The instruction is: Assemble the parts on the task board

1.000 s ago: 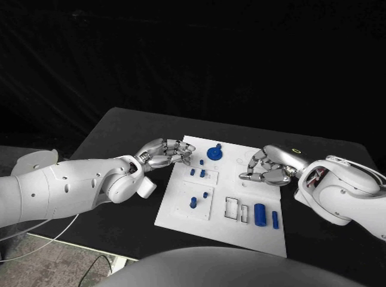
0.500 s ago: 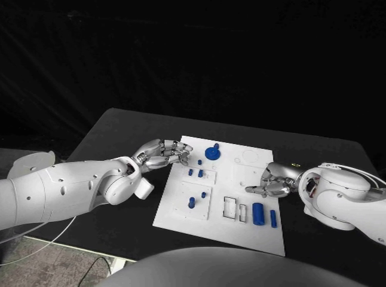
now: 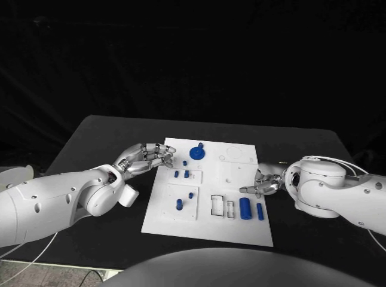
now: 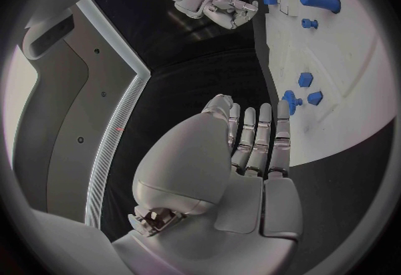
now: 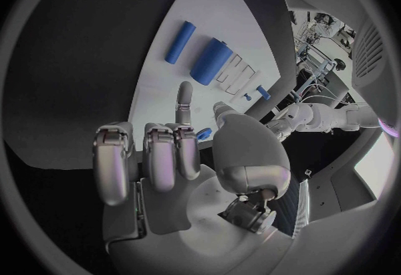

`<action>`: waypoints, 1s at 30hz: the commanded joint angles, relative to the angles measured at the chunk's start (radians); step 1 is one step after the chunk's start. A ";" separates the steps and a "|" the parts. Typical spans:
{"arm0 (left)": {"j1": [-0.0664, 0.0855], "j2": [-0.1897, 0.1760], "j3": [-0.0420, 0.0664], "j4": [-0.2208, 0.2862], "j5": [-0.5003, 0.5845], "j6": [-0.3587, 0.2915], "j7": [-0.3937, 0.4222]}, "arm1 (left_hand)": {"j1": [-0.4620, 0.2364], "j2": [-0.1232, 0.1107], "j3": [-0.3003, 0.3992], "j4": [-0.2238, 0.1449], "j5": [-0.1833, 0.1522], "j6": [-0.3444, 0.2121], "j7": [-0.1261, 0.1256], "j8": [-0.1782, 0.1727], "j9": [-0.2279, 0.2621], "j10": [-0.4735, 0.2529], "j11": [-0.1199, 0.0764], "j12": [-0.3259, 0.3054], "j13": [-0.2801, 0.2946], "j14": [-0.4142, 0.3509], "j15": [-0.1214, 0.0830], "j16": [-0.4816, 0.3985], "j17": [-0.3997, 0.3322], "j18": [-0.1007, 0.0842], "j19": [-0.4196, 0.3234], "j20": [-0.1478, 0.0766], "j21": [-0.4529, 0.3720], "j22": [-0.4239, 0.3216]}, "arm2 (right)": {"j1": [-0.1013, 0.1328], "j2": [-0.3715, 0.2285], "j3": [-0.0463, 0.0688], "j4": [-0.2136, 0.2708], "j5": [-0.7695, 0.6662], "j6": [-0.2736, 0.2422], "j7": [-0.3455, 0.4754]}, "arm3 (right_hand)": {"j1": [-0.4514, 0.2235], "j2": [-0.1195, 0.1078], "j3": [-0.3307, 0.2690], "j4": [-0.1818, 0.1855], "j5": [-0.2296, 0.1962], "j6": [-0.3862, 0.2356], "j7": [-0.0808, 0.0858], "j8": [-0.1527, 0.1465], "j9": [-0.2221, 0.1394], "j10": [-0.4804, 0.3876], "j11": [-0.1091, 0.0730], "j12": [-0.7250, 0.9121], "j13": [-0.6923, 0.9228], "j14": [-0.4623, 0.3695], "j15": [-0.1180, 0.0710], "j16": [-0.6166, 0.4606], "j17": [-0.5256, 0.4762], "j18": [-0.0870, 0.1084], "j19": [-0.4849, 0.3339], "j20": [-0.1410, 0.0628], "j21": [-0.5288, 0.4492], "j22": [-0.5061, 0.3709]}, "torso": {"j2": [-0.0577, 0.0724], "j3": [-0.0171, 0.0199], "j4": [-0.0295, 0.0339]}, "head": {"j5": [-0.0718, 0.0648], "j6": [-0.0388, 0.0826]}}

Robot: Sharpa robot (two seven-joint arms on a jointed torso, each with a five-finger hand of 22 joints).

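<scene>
Silver fingers curled loosely inward, the left robot hand (image 3: 144, 159) hovers at the far left edge of the white task board (image 3: 232, 222), holding nothing, its fingertips (image 4: 260, 112) reaching just over the board's rim near a cluster of small blue pegs (image 3: 183, 174). Across the board, the right robot hand (image 3: 263, 184) hovers at the right edge, most fingers folded in and one finger (image 5: 184, 99) stretched out toward the plate; nothing is seen in its grasp. Just left of that hand, a thick blue cylinder (image 3: 245, 208) lies on the near right part of the board, with a slimmer blue rod (image 3: 260, 211) beside it on the right and two rectangular slots (image 3: 224, 206) on its left. Toward the far side, a round blue knob (image 3: 197, 153) stands between the two hands, closer to the left one, and a pale circular recess (image 3: 237, 153) sits to its right. Another blue peg (image 3: 179, 204) stands in a square plate on the near left part. The board lies in the middle of the black counter (image 3: 98, 134), both white arms entering from the sides.
</scene>
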 commanded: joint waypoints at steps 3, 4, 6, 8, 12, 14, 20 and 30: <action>-0.002 0.002 0.000 0.002 0.004 0.002 0.021 | 0.012 -0.001 0.007 0.000 0.004 -0.002 0.006 0.005 0.000 0.002 0.005 0.003 -0.001 0.002 0.003 0.005 -0.001 0.000 0.006 -0.001 -0.006 0.001 | -0.004 -0.006 0.000 0.005 0.018 0.039 -0.057 | -0.010 0.003 0.003 0.000 -0.003 -0.010 0.003 -0.011 -0.001 0.103 0.001 0.004 0.263 0.106 -0.002 0.003 0.263 -0.001 0.096 -0.003 -0.006 0.256 | 0.001 0.0001 -0.0006 | -0.041 0.000; -0.002 0.003 0.000 0.001 0.004 0.002 0.020 | 0.012 -0.001 0.007 0.000 0.004 -0.002 0.006 0.005 0.000 0.002 0.005 0.003 -0.001 0.002 0.003 0.005 -0.001 0.000 0.006 -0.001 -0.006 0.001 | -0.006 -0.007 0.000 0.005 0.019 0.039 -0.058 | -0.010 0.003 0.003 0.000 -0.003 -0.010 0.003 -0.011 -0.001 0.103 0.001 0.004 0.263 0.106 -0.002 0.003 0.263 -0.001 0.095 -0.003 -0.007 0.256 | 0.001 0.0000 -0.0002 | -0.045 0.000; -0.003 0.004 0.000 0.001 0.004 0.002 0.020 | 0.012 -0.001 0.007 0.000 0.004 -0.002 0.006 0.005 0.000 0.002 0.005 0.003 -0.001 0.002 0.003 0.005 -0.001 0.000 0.006 -0.001 -0.006 0.001 | -0.010 -0.007 0.000 0.005 0.021 0.036 -0.059 | -0.010 0.003 0.003 0.000 -0.004 -0.011 0.003 -0.012 -0.001 0.103 0.001 0.004 0.263 0.106 -0.002 0.003 0.263 -0.001 0.094 -0.003 -0.009 0.255 | 0.001 0.0001 -0.0004 | -0.050 0.000; -0.003 0.005 0.000 0.000 0.004 0.003 0.020 | 0.012 -0.001 0.007 0.000 0.004 -0.002 0.006 0.005 0.000 0.002 0.005 0.003 -0.001 0.002 0.003 0.005 -0.001 0.000 0.006 -0.001 -0.006 0.001 | -0.015 -0.006 0.000 0.004 0.022 0.033 -0.059 | -0.010 0.002 0.003 -0.001 -0.004 -0.011 0.003 -0.014 -0.001 0.103 0.002 0.004 0.263 0.106 -0.002 0.003 0.263 0.000 0.094 -0.002 -0.010 0.255 | 0.002 0.0004 -0.0001 | -0.054 0.000; -0.004 0.004 0.000 -0.001 0.004 0.001 0.019 | 0.012 -0.001 0.007 0.000 0.004 -0.002 0.006 0.005 0.000 0.002 0.005 0.003 -0.001 0.002 0.003 0.005 -0.001 0.000 0.006 -0.001 -0.006 0.001 | -0.025 0.002 0.000 -0.001 0.023 0.026 -0.055 | -0.007 0.000 0.002 -0.002 -0.008 -0.013 0.005 -0.020 -0.001 0.103 0.003 0.004 0.263 0.106 -0.001 0.003 0.263 0.001 0.092 -0.002 -0.013 0.254 | 0.001 0.0007 0.0001 | -0.055 0.000; -0.004 0.003 0.000 -0.001 0.004 0.001 0.018 | 0.012 -0.001 0.007 0.000 0.004 -0.002 0.006 0.005 0.000 0.002 0.005 0.003 -0.001 0.002 0.003 0.005 -0.001 0.000 0.006 -0.001 -0.006 0.001 | -0.030 0.005 0.000 -0.004 0.024 0.020 -0.052 | -0.006 -0.001 0.002 -0.002 -0.010 -0.014 0.005 -0.022 -0.001 0.103 0.003 0.004 0.263 0.106 -0.001 0.003 0.263 0.001 0.092 -0.002 -0.014 0.253 | 0.002 0.0008 0.0001 | -0.054 0.000; -0.004 0.003 0.000 -0.002 0.004 0.001 0.017 | 0.013 -0.001 0.008 0.000 0.005 -0.002 0.006 0.005 0.000 0.002 0.005 0.003 -0.002 0.002 0.003 0.005 -0.002 0.000 0.006 -0.001 -0.006 0.002 | -0.036 0.014 0.000 -0.008 0.025 0.001 -0.042 | -0.001 -0.004 0.002 -0.004 -0.014 -0.015 0.006 -0.026 0.000 0.103 0.004 0.004 0.263 0.106 0.000 0.002 0.261 0.002 0.090 -0.001 -0.017 0.252 | 0.002 0.0001 0.0005 | -0.053 0.000; -0.004 0.004 0.000 -0.007 0.004 0.003 0.015 | 0.015 -0.001 0.010 -0.001 0.007 -0.002 0.006 0.005 0.000 0.003 0.006 0.003 -0.004 0.002 0.003 0.005 -0.003 0.000 0.007 -0.001 -0.007 0.002 | -0.039 0.022 0.000 -0.010 0.031 -0.004 -0.035 | 0.003 -0.007 0.001 -0.002 -0.031 -0.014 0.007 -0.033 0.006 0.103 0.005 0.004 0.263 0.105 0.001 0.000 0.256 0.003 0.088 0.000 -0.021 0.251 | 0.001 0.0005 0.0010 | -0.049 0.000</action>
